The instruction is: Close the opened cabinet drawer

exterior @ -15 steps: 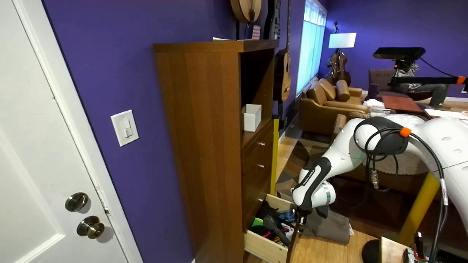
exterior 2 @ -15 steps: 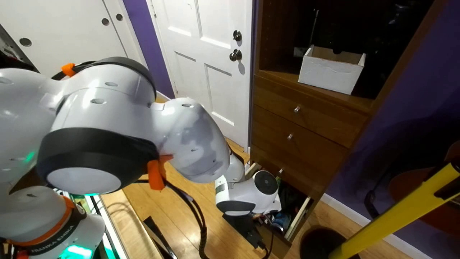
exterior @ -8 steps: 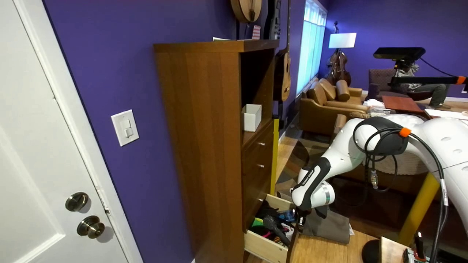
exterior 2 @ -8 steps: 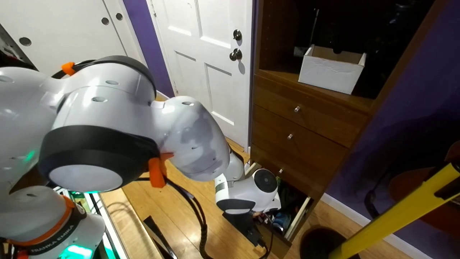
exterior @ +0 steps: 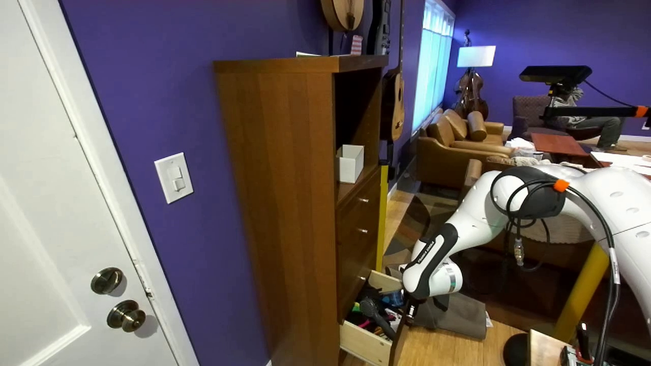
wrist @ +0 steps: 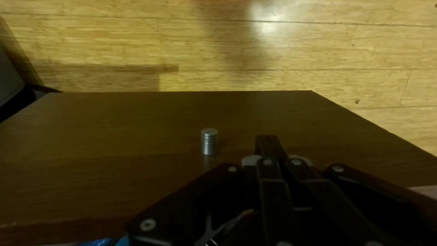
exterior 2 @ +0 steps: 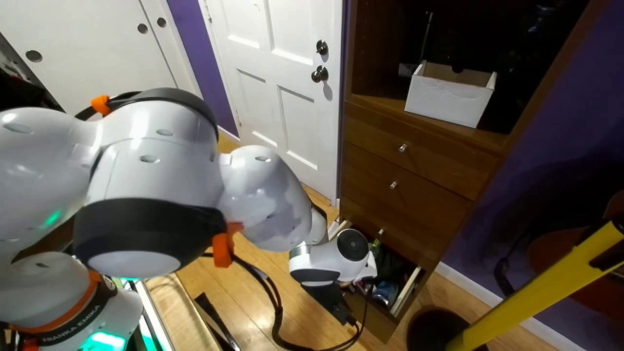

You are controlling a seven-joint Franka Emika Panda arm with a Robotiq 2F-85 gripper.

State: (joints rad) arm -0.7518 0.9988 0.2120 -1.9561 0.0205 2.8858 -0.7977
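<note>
One drawer (exterior: 365,342) further in, one tool (wrist: 271,147)

There is one cabinet (exterior: 287,203), with one drawer (exterior: 365,343) out and three knobs (exterior 2: 402,147) above it (the wrist view shows a fourth knob (wrist: 209,141), on that drawer's front). Add one open-topped box (exterior 2: 448,100), one arm (exterior: 473,218), one gripper (wrist: 275,150), one switch plate (exterior: 167,182), and one paneled door (exterior 2: 287,73) with two round fittings (exterior 2: 320,74).

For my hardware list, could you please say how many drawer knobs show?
4: three knobs above the open drawer, one knob on its front; the tool may hide others.
</note>
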